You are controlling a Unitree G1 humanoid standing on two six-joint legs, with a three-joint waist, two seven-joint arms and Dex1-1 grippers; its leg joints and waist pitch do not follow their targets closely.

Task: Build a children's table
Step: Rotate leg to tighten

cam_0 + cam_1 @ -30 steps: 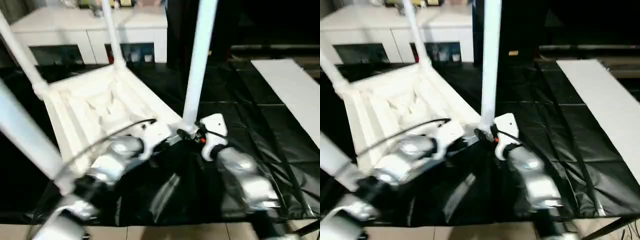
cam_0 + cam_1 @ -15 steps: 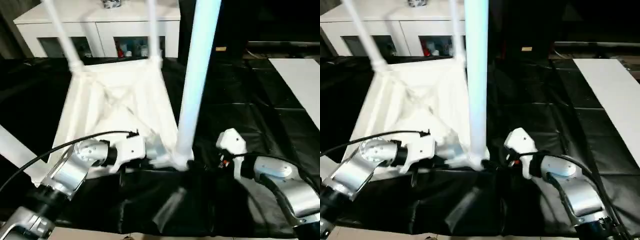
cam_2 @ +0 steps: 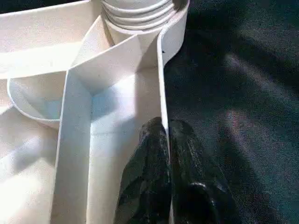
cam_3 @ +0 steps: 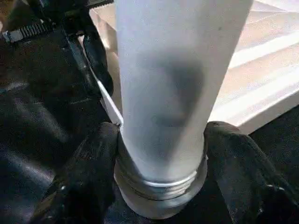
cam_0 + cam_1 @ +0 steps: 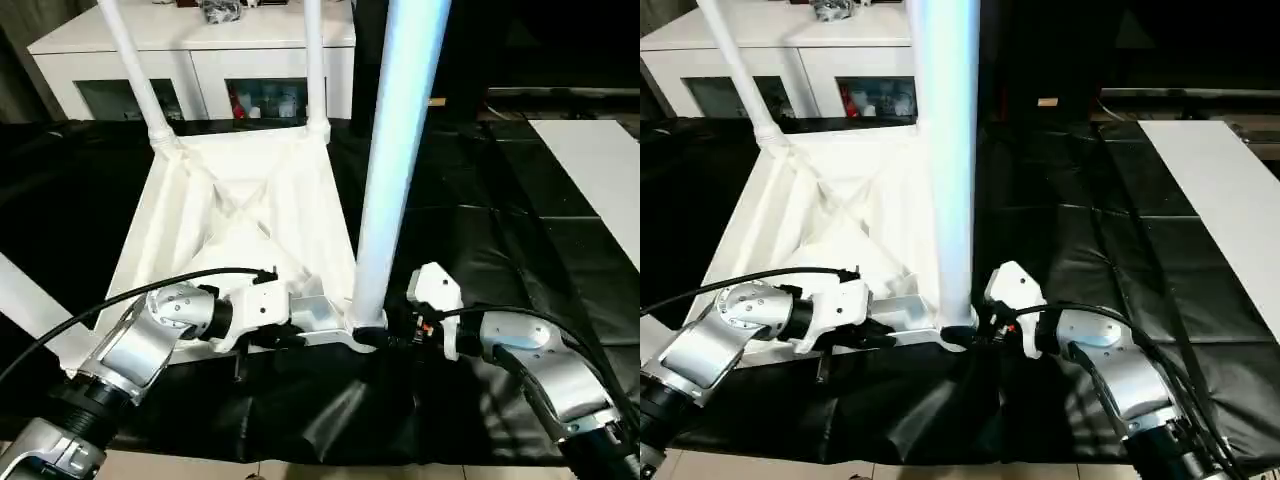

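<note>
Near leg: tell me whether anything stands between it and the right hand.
Nothing visible does. The right hand has a finger on each side of the near leg just above its threaded base at the tabletop corner.

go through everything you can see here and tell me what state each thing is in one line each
White plastic ribbed tabletop: upside down on the black sheet.
Near tapered white tube leg: upright in its corner socket.
Two far white legs: standing in their sockets.
Left gripper: shut on the tabletop's rim.
Right gripper: shut on the near leg's base.
</note>
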